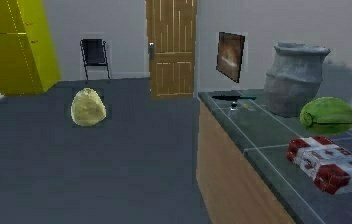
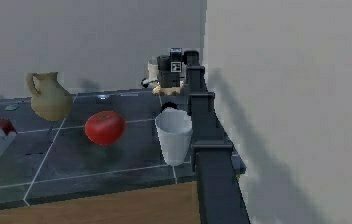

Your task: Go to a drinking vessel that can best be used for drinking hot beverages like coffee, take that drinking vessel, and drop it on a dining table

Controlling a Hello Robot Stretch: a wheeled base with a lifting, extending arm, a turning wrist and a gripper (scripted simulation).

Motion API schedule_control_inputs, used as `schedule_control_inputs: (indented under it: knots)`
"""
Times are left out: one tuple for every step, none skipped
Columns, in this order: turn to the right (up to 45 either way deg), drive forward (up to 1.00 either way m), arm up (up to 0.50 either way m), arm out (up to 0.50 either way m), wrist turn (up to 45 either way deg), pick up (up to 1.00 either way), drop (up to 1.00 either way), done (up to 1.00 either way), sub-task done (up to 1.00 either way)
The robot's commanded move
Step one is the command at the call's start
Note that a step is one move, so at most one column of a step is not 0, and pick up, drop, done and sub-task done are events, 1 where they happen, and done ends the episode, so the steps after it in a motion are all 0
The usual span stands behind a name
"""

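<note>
— Looking for the cup? It stands on the counter, near the front edge, right beside the arm.
— Does the gripper hold anything?
— Can't tell. The tomato sits farther from it. The pack's print is too small to read.

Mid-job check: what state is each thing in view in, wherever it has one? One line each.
Wooden door: shut.
White cup: upright on the counter, mouth up, beside the arm.
Tan jug: upright on the counter.
Grey pot: upright.
Gripper: at the counter's far side; cannot tell whether it holds anything.
</note>
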Motion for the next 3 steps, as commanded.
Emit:
schedule_control_inputs:
  knots:
    - [0.0, 0.0, 0.06, 0.0, 0.0, 0.0, 0.0, 0.0, 0.0]
    - [0.0, 0.0, 0.0, 0.0, -45.0, 0.0, 0.0, 0.0, 0.0]
    - [0.0, 0.0, 0.0, 0.0, -45.0, 0.0, 0.0, 0.0, 0.0]
